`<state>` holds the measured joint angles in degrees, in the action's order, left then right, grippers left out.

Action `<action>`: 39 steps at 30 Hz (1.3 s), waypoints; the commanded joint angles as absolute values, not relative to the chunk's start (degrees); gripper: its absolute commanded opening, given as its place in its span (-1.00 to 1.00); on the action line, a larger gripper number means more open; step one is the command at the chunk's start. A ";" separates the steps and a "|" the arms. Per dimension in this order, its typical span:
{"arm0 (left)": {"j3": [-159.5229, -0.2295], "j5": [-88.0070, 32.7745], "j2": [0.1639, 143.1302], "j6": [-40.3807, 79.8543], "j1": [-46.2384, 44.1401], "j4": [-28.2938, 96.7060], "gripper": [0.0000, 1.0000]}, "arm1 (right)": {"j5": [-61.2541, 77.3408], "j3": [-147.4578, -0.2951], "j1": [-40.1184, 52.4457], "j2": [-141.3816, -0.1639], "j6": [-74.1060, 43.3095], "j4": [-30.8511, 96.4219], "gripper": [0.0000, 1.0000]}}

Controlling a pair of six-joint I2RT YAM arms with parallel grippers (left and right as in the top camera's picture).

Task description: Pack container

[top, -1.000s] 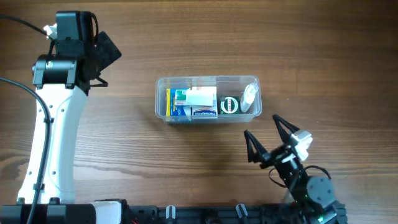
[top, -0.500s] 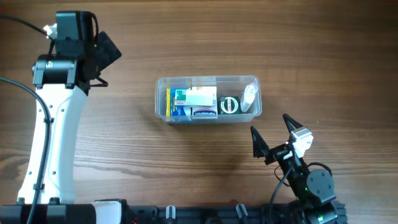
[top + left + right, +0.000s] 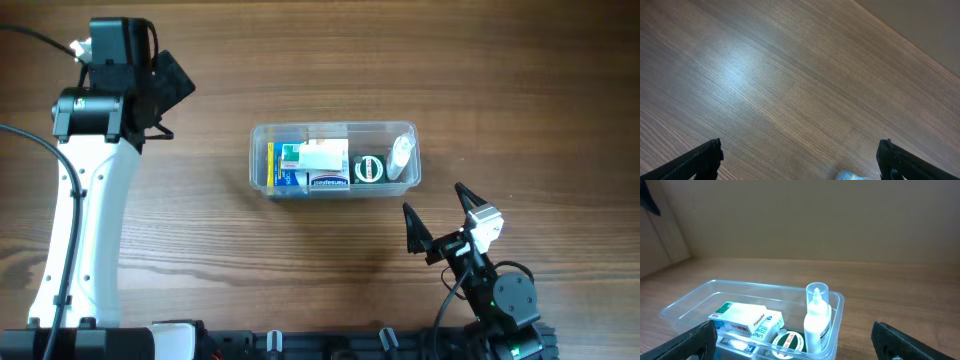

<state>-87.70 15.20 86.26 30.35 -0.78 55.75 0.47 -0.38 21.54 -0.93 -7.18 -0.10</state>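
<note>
The clear plastic container lies mid-table, holding white and blue boxes, a green round tin and a small white bottle. My right gripper stands open just in front of its right end, apart from it and holding nothing. The right wrist view looks over the container, with the boxes, the upright bottle and the tin seen between the open right gripper. My left gripper is open at the far left, well away; the left gripper spans bare wood.
The white left arm runs along the table's left side. A blurred pale blue shape shows at the bottom edge of the left wrist view. A plain wall stands behind the table.
The right gripper has drawn back a little to the right, away from the container. The left arm has not moved.
</note>
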 commanded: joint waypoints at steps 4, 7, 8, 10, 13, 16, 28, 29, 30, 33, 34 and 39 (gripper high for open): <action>-88.03 16.14 86.48 30.28 -0.47 55.61 1.00 | 1.45 -0.32 21.30 -0.27 -6.15 -0.25 0.99; -88.03 16.14 86.59 30.28 -0.47 55.61 0.99 | 1.45 -0.32 21.30 -0.27 -6.15 -0.25 0.99; -88.01 16.14 85.97 30.28 -0.47 55.61 1.00 | 1.45 -0.32 21.30 -0.27 -6.15 -0.25 0.99; -87.99 16.14 84.14 30.28 -0.47 55.61 1.00 | 1.43 -0.32 21.30 -0.27 -6.15 -0.25 1.00; -87.99 16.14 79.81 30.28 -0.51 55.61 0.99 | 1.45 -0.32 21.30 -0.27 -6.15 -0.25 0.99; -87.99 16.14 73.38 30.28 -0.51 55.61 0.99 | 1.45 -0.32 21.30 -0.27 -6.15 -0.25 0.99; -87.96 16.14 46.70 30.28 -0.51 55.61 1.00 | 1.45 -0.32 21.30 -0.27 -6.15 -0.25 0.99; -87.96 16.14 44.18 30.28 -0.51 55.64 0.99 | 1.45 -0.32 21.30 -0.27 -6.15 -0.25 1.00; -87.96 16.14 41.89 30.28 -0.51 55.64 0.99 | 1.43 -0.32 21.30 -0.27 -6.13 -0.25 0.99; -87.96 16.14 34.11 30.28 -0.51 55.64 0.99 | 1.43 -0.32 21.30 -0.27 -6.15 -0.25 0.99; -87.96 16.14 32.47 30.28 -0.51 55.64 0.99 | 1.45 -0.32 21.30 -0.27 -6.15 -0.25 0.99; -87.96 16.36 22.72 30.28 -0.47 61.73 0.99 | 1.45 -0.32 21.30 -0.27 -6.13 -0.25 0.99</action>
